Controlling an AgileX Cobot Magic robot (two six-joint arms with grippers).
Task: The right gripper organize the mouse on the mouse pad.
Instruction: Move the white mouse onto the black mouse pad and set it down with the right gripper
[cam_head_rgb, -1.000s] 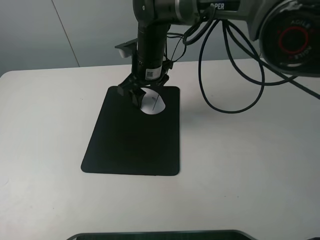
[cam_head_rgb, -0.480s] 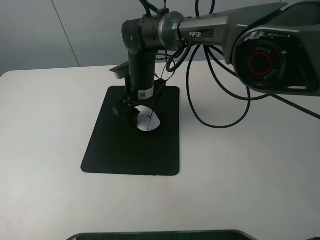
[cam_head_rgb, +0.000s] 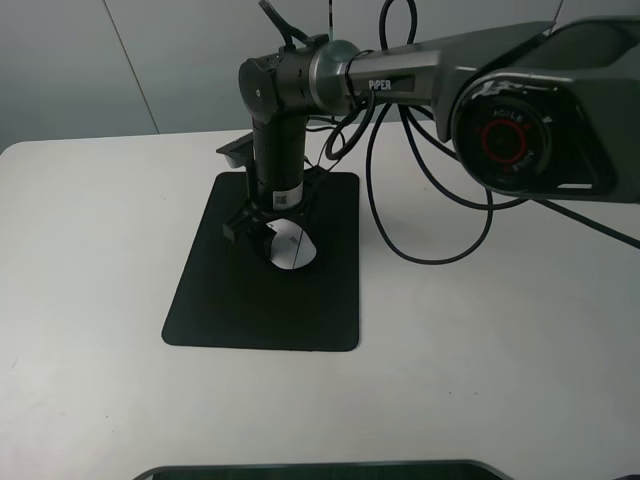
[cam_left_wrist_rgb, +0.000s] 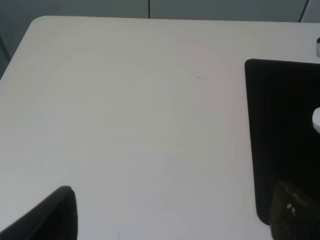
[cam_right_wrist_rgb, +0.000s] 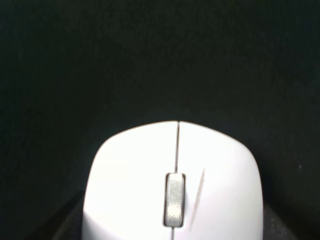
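Observation:
The white mouse (cam_head_rgb: 291, 248) is on or just above the black mouse pad (cam_head_rgb: 250, 305), in its far middle part. My right gripper (cam_head_rgb: 268, 238) comes straight down on it, its black fingers around the mouse's sides, shut on it. In the right wrist view the mouse (cam_right_wrist_rgb: 174, 182) fills the lower half, scroll wheel in the middle, with the pad (cam_right_wrist_rgb: 150, 60) all around. In the left wrist view my left gripper (cam_left_wrist_rgb: 170, 222) is open and empty over bare table, with the pad (cam_left_wrist_rgb: 280, 140) beside it and an edge of the mouse (cam_left_wrist_rgb: 316, 120) showing.
The pad lies on a white table (cam_head_rgb: 480, 350). Black cables (cam_head_rgb: 430, 220) hang from the right arm over the table right of the pad. A dark edge (cam_head_rgb: 320, 470) runs along the table's front.
My right gripper has come down with the mouse to the pad's far middle. The arm has come down too.

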